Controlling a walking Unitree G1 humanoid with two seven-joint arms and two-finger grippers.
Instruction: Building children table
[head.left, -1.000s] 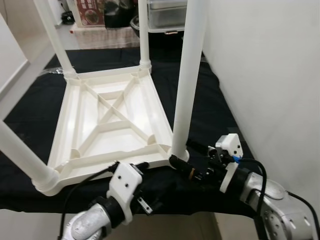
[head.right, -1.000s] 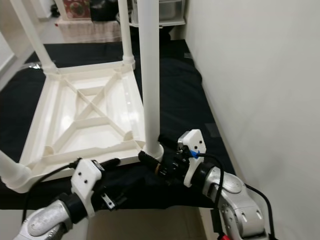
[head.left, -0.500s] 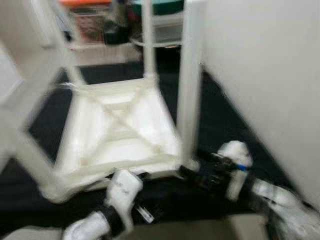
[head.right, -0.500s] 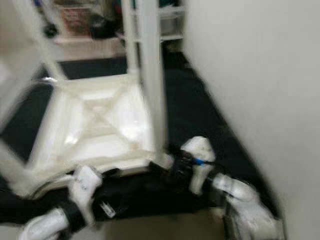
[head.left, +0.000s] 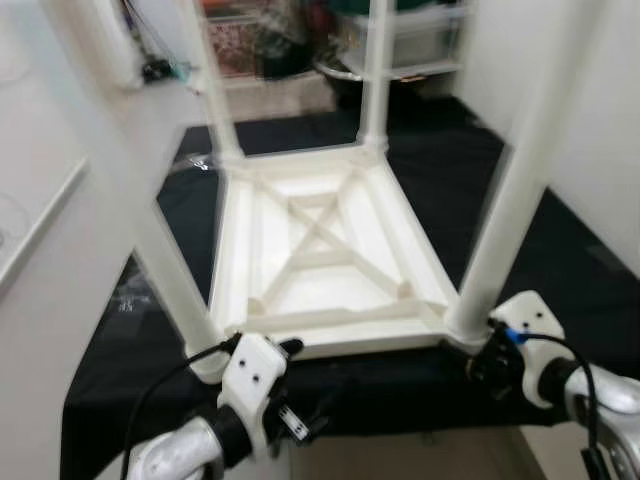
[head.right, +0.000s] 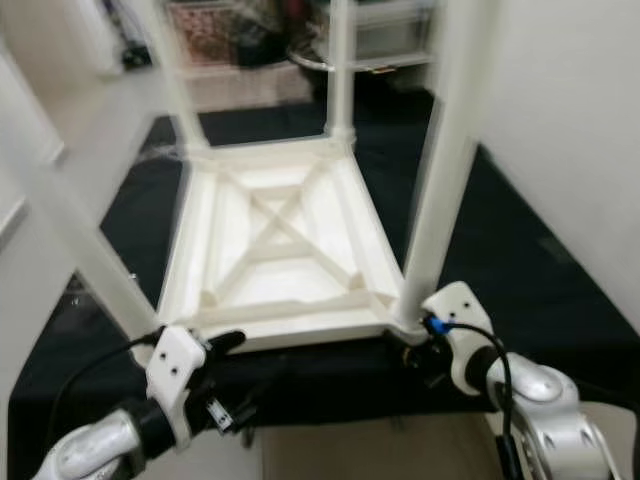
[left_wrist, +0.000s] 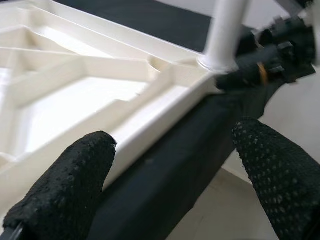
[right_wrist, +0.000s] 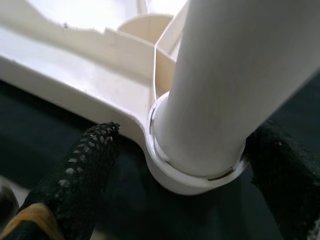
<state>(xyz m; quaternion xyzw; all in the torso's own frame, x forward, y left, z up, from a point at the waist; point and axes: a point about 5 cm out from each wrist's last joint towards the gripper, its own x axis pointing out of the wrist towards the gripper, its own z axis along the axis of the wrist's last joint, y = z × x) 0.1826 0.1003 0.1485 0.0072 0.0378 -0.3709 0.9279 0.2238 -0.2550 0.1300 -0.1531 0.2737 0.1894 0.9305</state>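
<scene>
- A white plastic children's table (head.left: 320, 250) lies upside down on a black cloth (head.left: 130, 350); its ribbed underside, crossed by an X-shaped brace, faces up.
- Four white legs rise from the table's corners: two at the far corners, two at the near ones.
- The near right leg (head.left: 515, 200) stands in its corner socket (right_wrist: 195, 175), a round collar at the table's nearest right corner.
- The right gripper (right_wrist: 195, 165) sits at that corner, low against the socket. Its two black fingers (right_wrist: 85, 170) stand spread, one on either side of the leg's base; whether they press on it cannot be made out.
- The left gripper (left_wrist: 170, 170) is at the table's near edge, close to the near left leg (head.left: 150, 230). Its studded fingers (left_wrist: 75, 170) are held wide apart with the table's rim and the cloth's edge showing between them, and they hold nothing.
- Beyond the table's far side stand blurred storage bins (head.left: 420, 30) and other clutter.
- A pale wall (head.right: 570, 120) runs along the table's right side.
</scene>
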